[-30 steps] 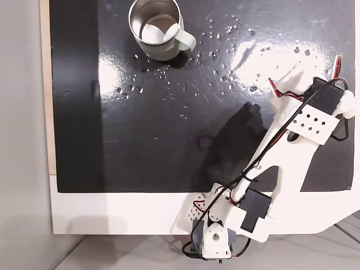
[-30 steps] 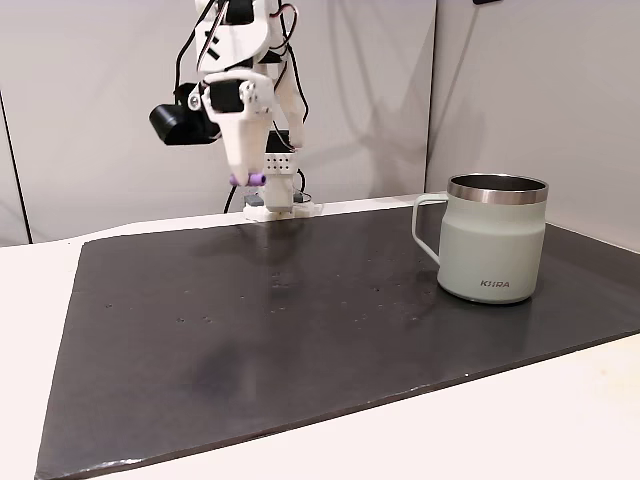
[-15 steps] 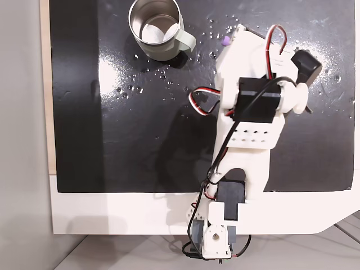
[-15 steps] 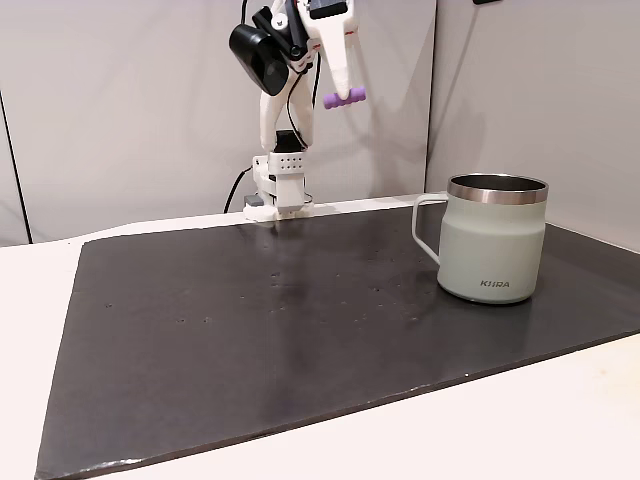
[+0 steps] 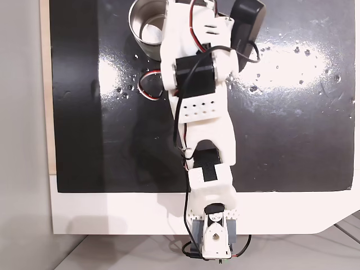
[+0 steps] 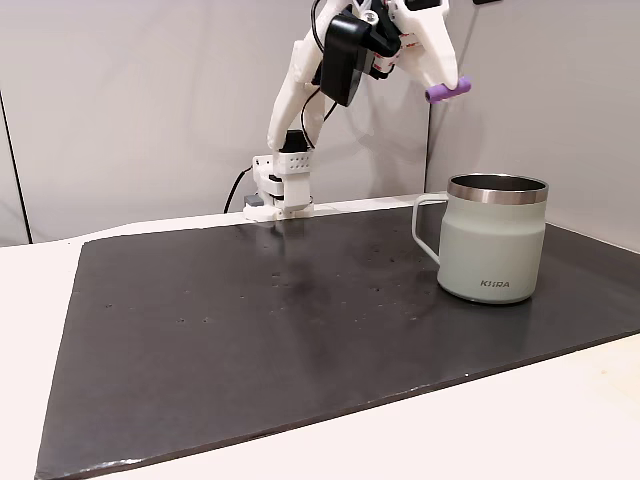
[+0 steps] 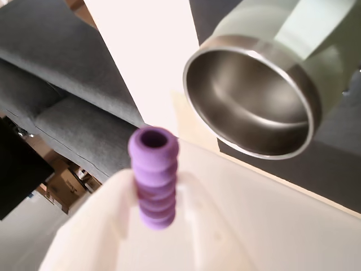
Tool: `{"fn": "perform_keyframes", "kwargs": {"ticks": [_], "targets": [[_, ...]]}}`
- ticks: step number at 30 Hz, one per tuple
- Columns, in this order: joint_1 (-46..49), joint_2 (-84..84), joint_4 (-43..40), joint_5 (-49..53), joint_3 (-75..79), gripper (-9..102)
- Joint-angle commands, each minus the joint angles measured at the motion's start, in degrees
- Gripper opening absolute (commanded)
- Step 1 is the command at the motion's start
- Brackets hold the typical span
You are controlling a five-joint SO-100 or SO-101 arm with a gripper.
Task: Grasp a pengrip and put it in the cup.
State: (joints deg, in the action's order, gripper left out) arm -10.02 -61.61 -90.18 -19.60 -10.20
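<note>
The purple ribbed pengrip (image 6: 447,90) is high in the air, and my gripper (image 6: 443,86) is shut on it. It hangs well above the handle-side rim of the cup (image 6: 495,240), a steel mug with a pale grey-green wall that stands on the black mat. In the wrist view the pengrip (image 7: 154,178) sticks up between my white fingers (image 7: 107,226). There the cup's (image 7: 307,90) shiny open mouth lies just beyond it to the upper right. From above, my arm (image 5: 197,84) reaches up the mat and covers the right part of the cup (image 5: 135,34).
The black mat (image 6: 250,320) covers most of the white table and carries scattered small droplets or specks (image 5: 292,56). My arm's base (image 6: 280,190) stands at the mat's far edge in the side view. A pale wall rises behind.
The arm has swung across the mat toward the cup, carrying the pengrip. The pengrip went from low beside the base to high above the cup's handle-side rim.
</note>
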Motion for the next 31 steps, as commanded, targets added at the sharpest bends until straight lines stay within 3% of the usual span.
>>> {"fn": "perform_keyframes", "kwargs": {"ticks": [1,15,21,31], "targets": [[-1.5,2.2,2.5,0.6,5.8,0],[-6.9,14.1,3.1,2.2,14.6,0],[-7.1,14.2,1.8,2.3,14.9,18],[-7.0,14.1,1.3,2.5,15.7,19]]}}
